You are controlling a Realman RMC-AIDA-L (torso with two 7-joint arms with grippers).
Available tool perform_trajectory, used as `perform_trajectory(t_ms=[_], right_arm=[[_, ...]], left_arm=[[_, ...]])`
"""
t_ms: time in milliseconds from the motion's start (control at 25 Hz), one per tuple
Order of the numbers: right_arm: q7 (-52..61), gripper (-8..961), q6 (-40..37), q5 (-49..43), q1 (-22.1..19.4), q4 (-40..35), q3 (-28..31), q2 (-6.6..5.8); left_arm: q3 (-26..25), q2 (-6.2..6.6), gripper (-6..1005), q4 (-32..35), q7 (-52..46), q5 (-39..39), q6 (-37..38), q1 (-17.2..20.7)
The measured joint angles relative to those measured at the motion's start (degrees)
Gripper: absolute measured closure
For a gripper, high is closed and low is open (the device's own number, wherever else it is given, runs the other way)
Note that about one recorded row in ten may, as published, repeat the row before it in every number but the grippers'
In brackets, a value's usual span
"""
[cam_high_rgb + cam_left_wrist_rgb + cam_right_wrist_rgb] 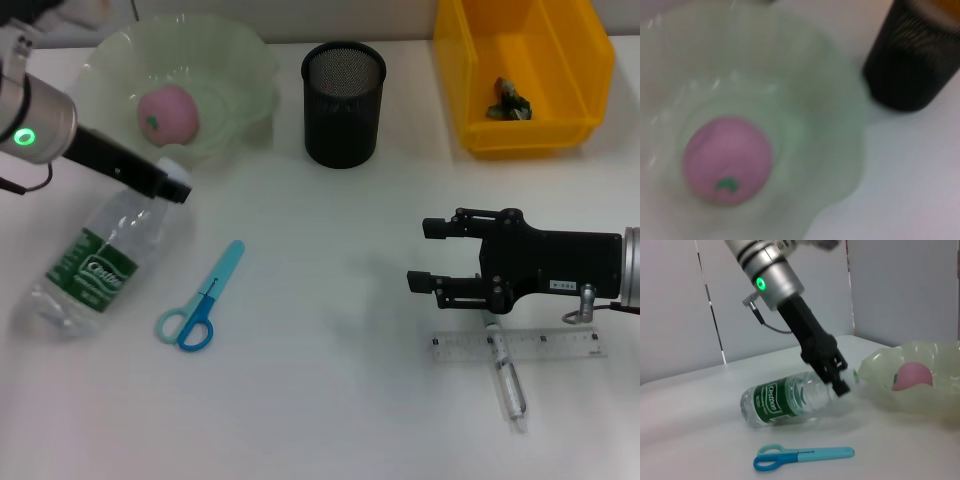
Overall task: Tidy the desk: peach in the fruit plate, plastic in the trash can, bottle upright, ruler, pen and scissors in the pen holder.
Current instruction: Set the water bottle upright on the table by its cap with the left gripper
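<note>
Lying on its side near the left edge of the desk [330, 400], the bottle [95, 262] is the biggest thing left to deal with: clear thin plastic, apparently empty, so I judge it light, easily dented and slippery along the barrel. The stiffer neck by the white cap [172, 170] looks the best place to hold, and the left gripper [172, 188] is right there, its dark arm slanting down from the upper left with the tip at the cap, which almost touches the fruit plate [250, 60]; whether its fingers are closed on the neck cannot be told. The peach [167, 113] already sits in that plate, soft and best left alone. Behind the middle stands the black mesh pen holder [343, 103], with the yellow trash can [470, 90] to its right, something small inside. The right gripper [428, 254] hovers level, jaws apart and empty, just above the ruler [545, 346] and the pen [508, 385] crossing it; both are flat, thin and hard to pinch. The scissors [203, 300] lie beside the bottle, rigid, easiest taken at the blades.
</note>
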Motion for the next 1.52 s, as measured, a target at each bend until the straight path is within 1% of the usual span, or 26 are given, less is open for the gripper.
perform_trajectory(t_ms=[80, 240, 440, 480, 520, 680, 720, 800, 1040, 1120, 1160, 1280, 1320, 1400, 1520], right_arm=[[0.05, 227, 0.02, 0.00, -0.01, -0.01, -0.01, -0.01], [0.05, 227, -0.01, 0.00, -0.03, -0.01, -0.03, -0.05], [0.11, 227, -0.03, 0.00, -0.04, 0.01, -0.07, -0.07], [0.14, 227, -0.02, 0.00, -0.01, 0.01, -0.09, -0.08], [0.16, 227, -0.03, 0.00, 0.03, 0.02, -0.12, -0.08], [0.49, 227, -0.04, 0.00, 0.18, 0.02, -0.16, -0.09], [0.61, 227, -0.06, 0.00, 0.23, 0.02, -0.17, -0.09], [0.84, 227, -0.08, 0.00, 0.38, 0.02, -0.17, -0.09], [1.33, 227, -0.12, 0.00, 0.54, 0.02, -0.17, -0.09], [1.69, 227, -0.18, 0.00, 0.64, 0.02, -0.17, -0.09], [1.82, 227, -0.24, 0.00, 0.69, 0.02, -0.17, -0.09], [1.99, 226, -0.71, 0.00, 0.80, 0.02, -0.16, -0.09], [2.10, 226, -0.83, 0.00, 0.84, 0.02, -0.16, -0.09], [2.30, 226, -0.88, 0.00, 0.90, 0.02, -0.16, -0.09], [2.43, 226, -0.89, 0.00, 1.00, 0.02, -0.16, -0.05]], left_arm=[[-2.58, 0.23, 556, 2.02, 3.01, -3.56, 3.11, 0.83], [-7.51, 1.30, 557, 5.21, 8.27, -10.14, 8.30, 2.79], [-11.58, 3.35, 558, 6.07, 13.80, -18.47, 13.12, 5.78], [-11.58, 3.35, 558, 6.07, 13.80, -18.47, 13.12, 5.78], [-12.43, 4.11, 558, 6.24, 15.87, -22.00, 13.81, 7.48], [-12.43, 4.11, 557, 6.24, 15.87, -22.00, 13.81, 7.48], [-13.60, 5.21, 557, 6.28, 18.79, -27.53, 14.20, 10.04], [-14.76, 5.79, 557, 6.30, 22.20, -31.79, 14.15, 12.46], [-17.33, 5.61, 555, 6.22, 25.74, -33.12, 13.93, 14.04], [-18.91, 4.67, 555, 6.34, 29.62, -33.75, 13.44, 15.61], [-19.15, 4.52, 555, 6.35, 30.05, -33.79, 13.32, 15.75], [-21.26, 3.56, 554, 6.38, 32.79, -33.91, 12.31, 16.63], [-21.26, 3.56, 554, 6.38, 32.79, -33.91, 12.31, 16.63], [-23.61, 2.48, 553, 6.40, 35.90, -34.48, 10.36, 17.48], [-24.17, 2.03, 552, 6.01, 37.93, -35.09, 8.50, 18.04]])
